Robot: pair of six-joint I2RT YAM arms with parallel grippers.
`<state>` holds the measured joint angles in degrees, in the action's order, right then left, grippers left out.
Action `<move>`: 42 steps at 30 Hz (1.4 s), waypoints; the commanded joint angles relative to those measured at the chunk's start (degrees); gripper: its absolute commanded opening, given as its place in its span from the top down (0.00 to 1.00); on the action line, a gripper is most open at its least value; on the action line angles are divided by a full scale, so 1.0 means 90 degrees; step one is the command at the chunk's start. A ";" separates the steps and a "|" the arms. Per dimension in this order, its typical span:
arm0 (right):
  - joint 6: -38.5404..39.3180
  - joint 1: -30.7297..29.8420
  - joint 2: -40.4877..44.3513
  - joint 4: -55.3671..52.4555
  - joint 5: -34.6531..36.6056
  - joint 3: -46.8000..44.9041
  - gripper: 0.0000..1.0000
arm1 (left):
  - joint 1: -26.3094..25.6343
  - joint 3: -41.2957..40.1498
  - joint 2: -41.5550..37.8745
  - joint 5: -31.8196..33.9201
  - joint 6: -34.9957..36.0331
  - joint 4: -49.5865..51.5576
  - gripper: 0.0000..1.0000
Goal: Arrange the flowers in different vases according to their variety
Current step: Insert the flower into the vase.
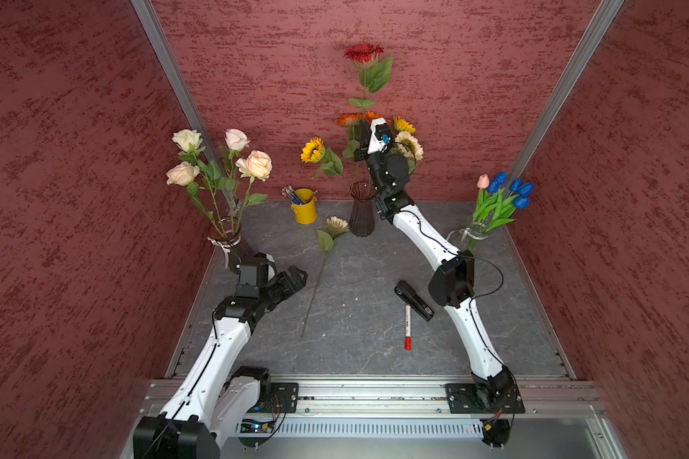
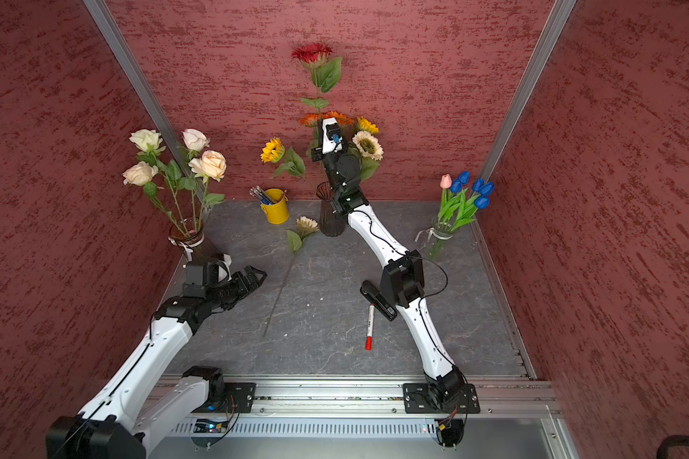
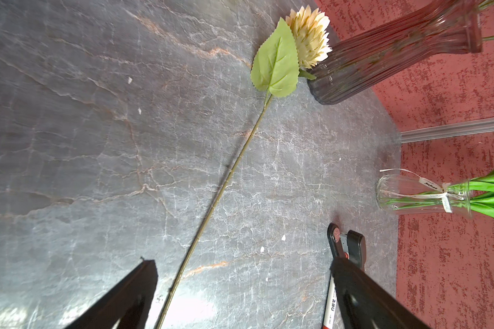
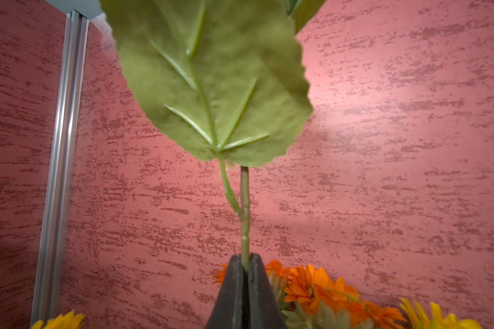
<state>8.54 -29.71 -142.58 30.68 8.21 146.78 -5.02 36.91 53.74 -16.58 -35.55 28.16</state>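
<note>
- Tight clench of the right jaws on the green stem (image 4: 245, 205) of the red sunflower (image 1: 362, 52), just under a broad leaf.
- Red bloom high against the back wall, above every other bloom in both top views.
- Lower end of that stem hidden behind the right arm; in or out of the dark ribbed vase (image 1: 362, 214), impossible to tell.
- In the ribbed vase, at the back middle of the desk (image 1: 374, 286): orange sunflowers (image 1: 351, 119), two yellow, one cream.
- Left jaws released and spread wide, low over the left side of the desk, grasping nothing.
- Loose cream sunflower (image 3: 310, 37) flat on the desk, head just beside the ribbed vase's foot, thin stem running back between the left jaws in the left wrist view.
- Cream and peach roses (image 1: 255, 165) upright in the smoky flared vase (image 1: 227, 234), far left, just behind the left arm.
- Blue tulips (image 1: 520, 190) plus one pink in the small clear vase (image 1: 474, 234), far right.
- Yellow pen cup (image 1: 305, 208) between the rose vase and the ribbed vase.
- Red marker (image 1: 407, 326) and black tool (image 1: 413, 300) flat on the desk near the right arm.
</note>
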 commanded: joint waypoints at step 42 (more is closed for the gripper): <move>-0.0525 -0.0444 0.1989 0.0528 0.0472 -0.3891 0.40 | -0.0590 0.0001 0.0737 0.0072 0.0173 -0.0710 0.00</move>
<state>4.45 -32.03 -131.66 33.69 10.61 112.20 -9.17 35.59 58.92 -16.45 -36.18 22.50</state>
